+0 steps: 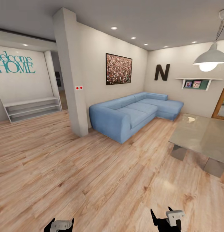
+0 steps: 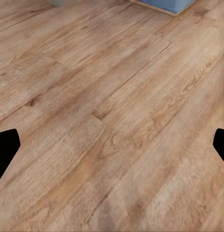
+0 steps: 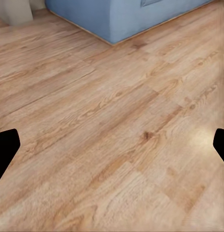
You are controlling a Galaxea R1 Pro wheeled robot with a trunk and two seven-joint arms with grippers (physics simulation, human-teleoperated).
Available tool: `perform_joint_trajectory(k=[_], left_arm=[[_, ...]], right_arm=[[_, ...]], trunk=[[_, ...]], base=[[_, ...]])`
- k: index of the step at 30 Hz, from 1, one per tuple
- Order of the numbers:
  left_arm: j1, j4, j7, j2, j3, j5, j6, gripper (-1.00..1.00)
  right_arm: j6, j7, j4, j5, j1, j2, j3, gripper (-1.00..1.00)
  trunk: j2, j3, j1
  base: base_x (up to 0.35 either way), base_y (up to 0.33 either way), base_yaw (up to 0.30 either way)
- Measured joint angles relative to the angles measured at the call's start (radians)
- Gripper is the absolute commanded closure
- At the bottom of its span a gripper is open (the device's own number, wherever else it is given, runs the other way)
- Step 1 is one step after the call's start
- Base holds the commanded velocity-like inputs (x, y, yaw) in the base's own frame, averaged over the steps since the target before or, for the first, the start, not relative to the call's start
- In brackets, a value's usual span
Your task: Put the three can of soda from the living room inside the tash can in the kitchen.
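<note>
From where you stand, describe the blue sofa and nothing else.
The blue corner sofa is an L-shaped piece in light blue fabric, with low rounded arms, thick seat cushions and a chaise end toward the far corner. It stands on the wood plank floor, its long back against the wall under a framed picture. Nothing lies on its seats. Its near end shows in the right wrist view.

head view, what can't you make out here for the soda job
- Table: cut off by the right edge; the pale thing on it is too small to name.
- Doorway behind the pillar: mostly hidden, dark.
- Shelf pictures: too small.
- Left gripper and right gripper: cut by the bottom edge.
</note>
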State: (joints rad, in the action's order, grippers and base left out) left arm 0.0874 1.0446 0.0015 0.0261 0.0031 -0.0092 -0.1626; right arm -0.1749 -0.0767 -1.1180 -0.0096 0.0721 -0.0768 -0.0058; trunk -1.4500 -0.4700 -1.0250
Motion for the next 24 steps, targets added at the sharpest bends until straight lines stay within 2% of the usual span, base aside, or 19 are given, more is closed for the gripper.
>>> perform_joint_trajectory(k=[24], left_arm=[[0.0,0.0,-0.001,0.0,0.0,-0.002,0.0,-1.0]], right_arm=[[0.0,0.0,0.003,0.0,0.0,0.0,0.0,-1.0]], trunk=[[0.0,0.0,0.0]], base=[[0.0,0.0,-0.245]])
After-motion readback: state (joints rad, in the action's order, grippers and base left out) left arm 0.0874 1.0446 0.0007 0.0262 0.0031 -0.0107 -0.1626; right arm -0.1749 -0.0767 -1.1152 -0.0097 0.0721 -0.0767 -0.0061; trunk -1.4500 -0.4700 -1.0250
